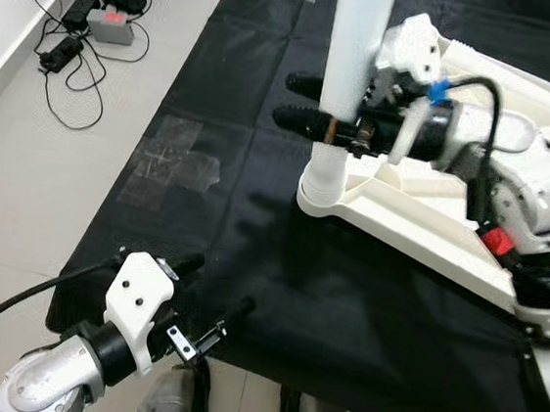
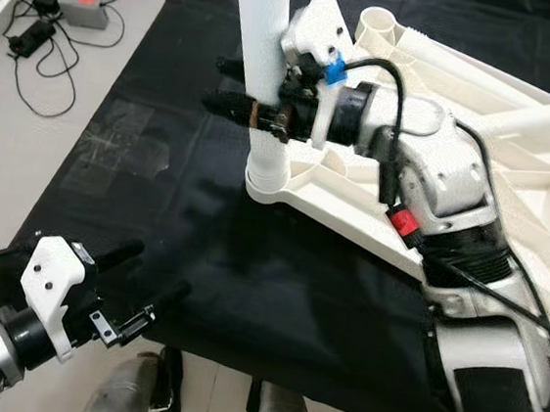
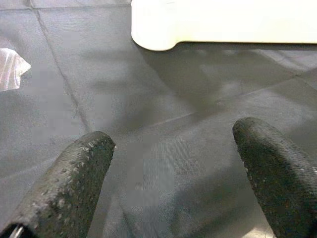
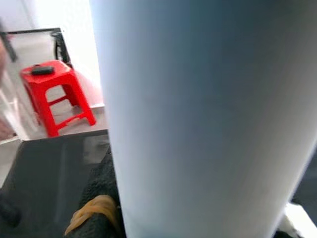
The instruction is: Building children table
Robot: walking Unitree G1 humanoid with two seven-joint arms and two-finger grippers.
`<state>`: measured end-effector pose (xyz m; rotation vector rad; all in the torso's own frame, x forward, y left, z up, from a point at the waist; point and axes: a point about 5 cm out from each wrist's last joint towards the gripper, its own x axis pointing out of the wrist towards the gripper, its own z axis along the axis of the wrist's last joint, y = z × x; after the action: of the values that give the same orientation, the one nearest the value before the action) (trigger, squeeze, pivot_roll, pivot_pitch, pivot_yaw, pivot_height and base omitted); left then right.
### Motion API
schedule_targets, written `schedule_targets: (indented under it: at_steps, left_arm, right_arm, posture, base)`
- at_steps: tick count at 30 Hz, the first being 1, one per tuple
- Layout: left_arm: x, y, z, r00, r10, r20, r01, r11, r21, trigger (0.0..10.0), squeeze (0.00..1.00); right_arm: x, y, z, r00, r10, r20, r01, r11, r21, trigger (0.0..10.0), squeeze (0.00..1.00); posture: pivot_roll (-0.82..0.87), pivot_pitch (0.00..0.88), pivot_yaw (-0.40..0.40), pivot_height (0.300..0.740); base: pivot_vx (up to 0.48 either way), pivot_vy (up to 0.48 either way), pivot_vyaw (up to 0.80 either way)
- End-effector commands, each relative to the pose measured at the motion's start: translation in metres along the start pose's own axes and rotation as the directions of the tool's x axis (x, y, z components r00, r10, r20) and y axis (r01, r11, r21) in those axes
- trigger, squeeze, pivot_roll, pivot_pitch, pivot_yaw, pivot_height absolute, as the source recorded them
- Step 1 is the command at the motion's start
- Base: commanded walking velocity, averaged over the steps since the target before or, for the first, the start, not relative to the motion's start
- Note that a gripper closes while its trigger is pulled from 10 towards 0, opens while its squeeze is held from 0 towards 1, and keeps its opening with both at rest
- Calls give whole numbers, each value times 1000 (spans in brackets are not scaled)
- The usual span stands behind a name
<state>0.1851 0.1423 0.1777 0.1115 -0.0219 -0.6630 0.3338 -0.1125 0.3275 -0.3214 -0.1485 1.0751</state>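
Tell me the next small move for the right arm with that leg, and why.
Probably press the white leg straight down to seat it. The right tool is clamped on it, and it already stands upright in the corner socket of the upturned tabletop. The left tool hovers open over the black mat.

floor (image 1: 20,199) | black mat (image 1: 249,262) | white tabletop (image 1: 421,217) on mat

The table leg (image 1: 356,47) runs past the top edge; its length is perhaps unknowable.
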Motion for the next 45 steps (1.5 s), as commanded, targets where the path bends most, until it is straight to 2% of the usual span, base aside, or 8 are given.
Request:
schedule_targets:
  at_steps: [1, 4, 7, 17, 22, 37, 40, 45]
  left_arm:
    - [-1, -3, -4, 1000, -7, -13, 6, 1000, -8, 10000, 0]
    - [4, 2, -9, 1000, 13, -5, -13, 1000, 3, 10000, 0]
    - [4, 2, -9, 1000, 13, -5, -13, 1000, 3, 10000, 0]
    - [11, 15, -22, 999, 31, -15, -30, 999, 21, 10000, 0]
    - [13, 20, -27, 998, 61, -29, -60, 998, 28, 10000, 0]
    - [24, 67, -11, 968, 249, 33, -251, 960, 121, 10000, 0]
    - [29, 85, 30, 951, 265, 161, -292, 940, 174, 10000, 0]
    - [33, 91, 58, 940, 237, 246, -290, 933, 212, 10000, 0]
  right_arm:
    - [0, 4, -43, 985, -2, -172, 22, 993, 114, 10000, 0]
    - [3, 13, -56, 970, -180, -163, 215, 950, 227, 10000, 0]
    - [3, 13, -56, 970, -180, -163, 215, 950, 227, 10000, 0]
    - [-7, 40, -85, 838, -509, -198, 546, 770, 330, 10000, 0]
    - [-8, 38, -82, 802, -567, -187, 595, 729, 340, 10000, 0]
    - [-14, 18, -36, 732, -676, 90, 623, 716, 314, 10000, 0]
    - [-20, 11, -20, 708, -681, 187, 609, 723, 325, 10000, 0]
    - [-19, 10, -10, 721, -646, 250, 572, 759, 310, 10000, 0]
  posture:
    - [9, 299, -30, 740]
    - [-2, 256, -43, 740]
    - [-2, 256, -43, 740]
    - [-3, 192, -11, 740]
    - [4, 163, -4, 740]
    - [3, 85, -2, 740]
    - [9, 59, 0, 740]
    - [4, 42, -6, 740]
  base:
    - [0, 0, 0]
    - [0, 0, 0]
    - [0, 0, 0]
    - [0, 0, 0]
    - [0, 0, 0]
    - [0, 0, 0]
    - [0, 0, 0]
    - [0, 0, 0]
